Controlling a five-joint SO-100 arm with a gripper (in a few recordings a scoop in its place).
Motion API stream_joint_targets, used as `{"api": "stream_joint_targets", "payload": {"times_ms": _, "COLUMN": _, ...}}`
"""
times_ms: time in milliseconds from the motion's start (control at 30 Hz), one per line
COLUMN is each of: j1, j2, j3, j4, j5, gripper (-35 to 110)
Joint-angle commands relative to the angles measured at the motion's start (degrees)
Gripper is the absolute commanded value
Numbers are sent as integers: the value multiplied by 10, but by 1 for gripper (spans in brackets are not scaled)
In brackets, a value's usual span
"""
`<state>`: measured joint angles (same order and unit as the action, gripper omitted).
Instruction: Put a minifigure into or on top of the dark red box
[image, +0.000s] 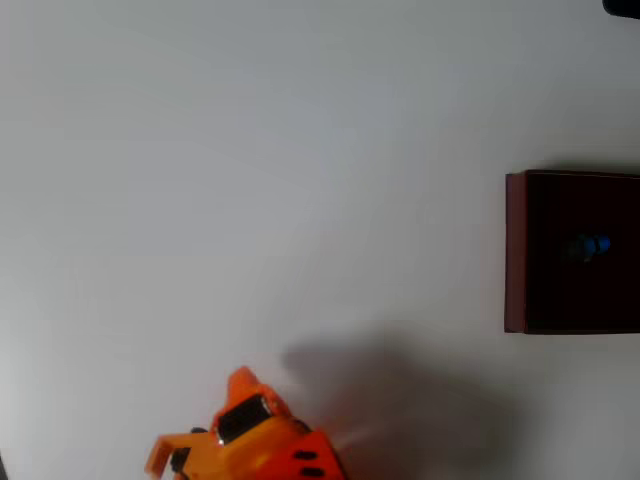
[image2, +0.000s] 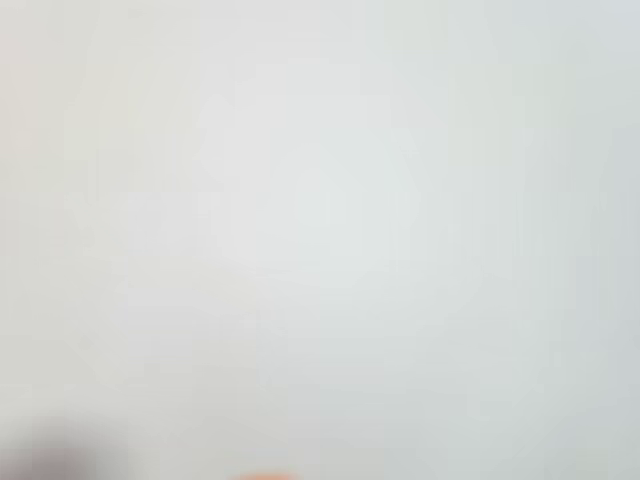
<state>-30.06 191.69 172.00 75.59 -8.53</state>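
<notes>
In the overhead view we see the orange gripper (image: 200, 440) at the bottom edge, above the white table (image: 250, 180) — we cannot tell if its fingers are apart or closed. Far to the right, the minifigure (image: 590, 247) lies inside the dark red box (image: 516, 250) — blue end visible.
</notes>
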Motion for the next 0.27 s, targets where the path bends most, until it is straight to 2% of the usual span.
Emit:
{"api": "stream_joint_targets", "payload": {"times_ms": 0, "j1": -37, "j2": 8, "j3": 4, "j4": 14, "j5": 0, "gripper": 0}}
{"api": "stream_joint_targets", "payload": {"times_ms": 233, "j1": -51, "j2": 11, "j3": 4, "j4": 15, "j5": -1, "gripper": 0}}
